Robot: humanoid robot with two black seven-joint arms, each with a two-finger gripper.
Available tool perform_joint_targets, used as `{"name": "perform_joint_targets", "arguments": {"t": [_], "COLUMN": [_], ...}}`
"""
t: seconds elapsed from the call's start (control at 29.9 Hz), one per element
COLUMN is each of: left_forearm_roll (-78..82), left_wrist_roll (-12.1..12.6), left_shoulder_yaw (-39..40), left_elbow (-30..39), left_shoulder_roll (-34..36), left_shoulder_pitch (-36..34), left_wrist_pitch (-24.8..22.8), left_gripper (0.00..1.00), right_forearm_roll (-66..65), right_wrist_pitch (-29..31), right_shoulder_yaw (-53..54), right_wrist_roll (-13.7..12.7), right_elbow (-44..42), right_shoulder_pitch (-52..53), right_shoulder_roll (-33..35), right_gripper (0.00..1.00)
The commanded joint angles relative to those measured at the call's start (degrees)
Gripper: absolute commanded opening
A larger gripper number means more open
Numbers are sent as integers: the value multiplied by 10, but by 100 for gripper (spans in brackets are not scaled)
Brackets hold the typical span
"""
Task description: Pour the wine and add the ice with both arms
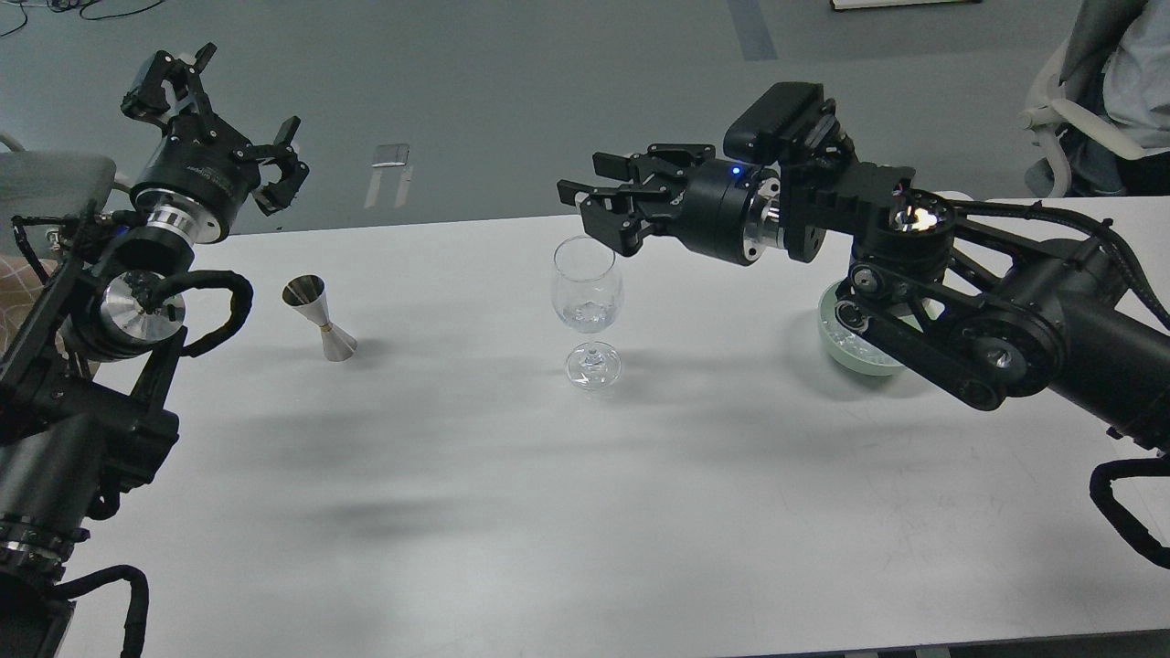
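Table white, matte; wine glass upright; grey floor beyond.

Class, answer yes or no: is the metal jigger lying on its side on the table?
No. The jigger stands upright on the table.

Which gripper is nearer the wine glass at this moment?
Right. The right gripper hovers just above the wine glass rim, on its right side. The left gripper is raised far to the glass's left, beyond the jigger.
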State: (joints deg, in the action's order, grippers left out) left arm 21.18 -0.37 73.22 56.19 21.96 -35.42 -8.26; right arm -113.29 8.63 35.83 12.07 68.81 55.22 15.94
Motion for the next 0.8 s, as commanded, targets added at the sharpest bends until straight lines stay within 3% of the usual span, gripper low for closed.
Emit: {"name": "perform_joint_targets", "arguments": {"t": [0.0, 0.27, 0.47, 0.64, 0.77], "left_forearm_roll": [0, 7, 9, 11, 39], "left_wrist_roll": [-2, 5, 7, -12, -58], "left_shoulder_yaw": [1, -4, -4, -5, -29], "left_elbow": [0, -3, -4, -19, -25], "left_shoulder_roll": [-1, 0, 17, 12, 11], "left_shoulder_pitch": [1, -8, -13, -16, -20], "left_wrist_pitch": [1, 5, 4, 6, 6], "left_gripper": [98, 98, 97, 97, 98], "right_forearm_roll": [3, 64, 260, 465, 601], "right_wrist_pitch": [2, -2, -2, 2, 2], "right_shoulder_yaw": [81, 213, 312, 316, 316], "right_wrist_roll": [-2, -2, -4, -5, -6], "right_elbow": [-10, -58, -136, -231, -300], "right_shoulder_pitch": [-2, -4, 1, 4, 19], "right_shoulder_roll": [-15, -27, -25, -14, 3], "right_gripper": [100, 100, 100, 100, 100]}}
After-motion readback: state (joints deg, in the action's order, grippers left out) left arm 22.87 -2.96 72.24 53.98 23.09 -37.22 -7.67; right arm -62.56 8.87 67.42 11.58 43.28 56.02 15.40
